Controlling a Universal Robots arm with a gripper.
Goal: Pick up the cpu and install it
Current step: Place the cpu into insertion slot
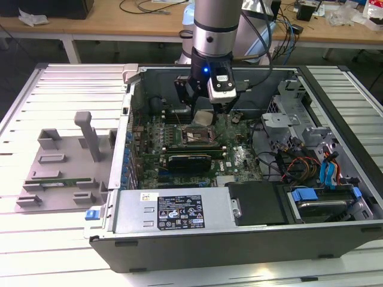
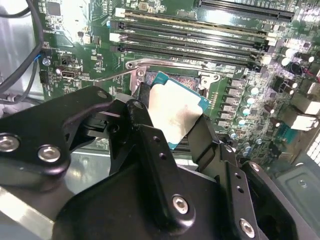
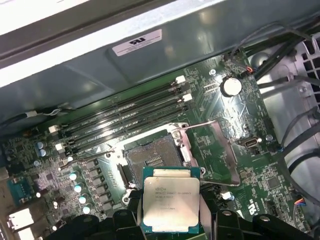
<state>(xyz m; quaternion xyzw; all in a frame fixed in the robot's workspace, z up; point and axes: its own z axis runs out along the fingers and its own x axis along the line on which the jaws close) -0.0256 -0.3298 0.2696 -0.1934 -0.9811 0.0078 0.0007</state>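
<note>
Grip confirmed: my gripper [image 3: 171, 214] clamps the cpu [image 3: 171, 197] by two opposite edges. I hold it clear above the motherboard [image 3: 260, 172], close beside the open socket [image 3: 152, 156], which lies just ahead; chip unseated.

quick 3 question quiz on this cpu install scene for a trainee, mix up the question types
1. True or false: the cpu already sits in the socket.
2. The gripper is: A open; B shut on the cpu; C shut on a screwdriver.
3. Fill in: the socket is ____ (empty or occupied).
Key: 1 false, the gripper holds it clear of the socket; 2 B; 3 empty.
</note>
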